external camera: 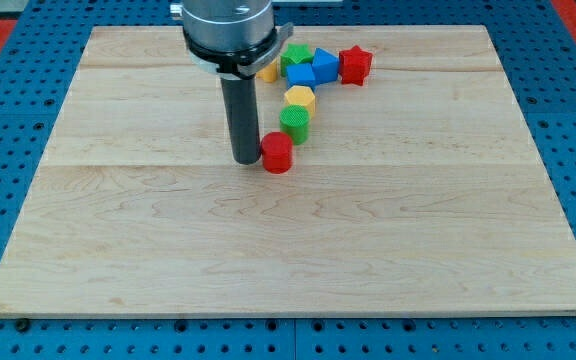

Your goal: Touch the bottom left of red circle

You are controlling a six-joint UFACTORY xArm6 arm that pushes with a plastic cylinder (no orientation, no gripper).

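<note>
1. My tip (246, 160) is the bottom end of a straight dark rod, my only tool. It has no jaws, so it cannot open, close or hold anything. It can only push and touch.

2. My tip rests on the worktop (168, 250) right beside the red circle (277, 153), on the circle's left side as the view shows it. The two look like they are touching, or nearly so. I cannot see any gap between them.

3. The job is to touch the bottom left of the red circle. My tip sits at its left and a little low, so I think the job is done or almost done.

4. Just above the red circle sits a green block (295, 121), round-looking like it. Above that is a yellow block (300, 97). These three make a short line going up and to the right.

5. Further up from the red circle is a small bunch of blocks: a green one (295, 56), a blue one (301, 74) and another blue one (325, 65).

6. A red star (355, 64) sits at the right end of that bunch, well away from the red circle.

7. A bit of another yellow block (268, 73) peeks out behind the rod. I cannot tell its shape.

8. I think coming from the left makes sense, because nothing stands on that side of the red circle. A hard push could bump it into the green block.
</note>
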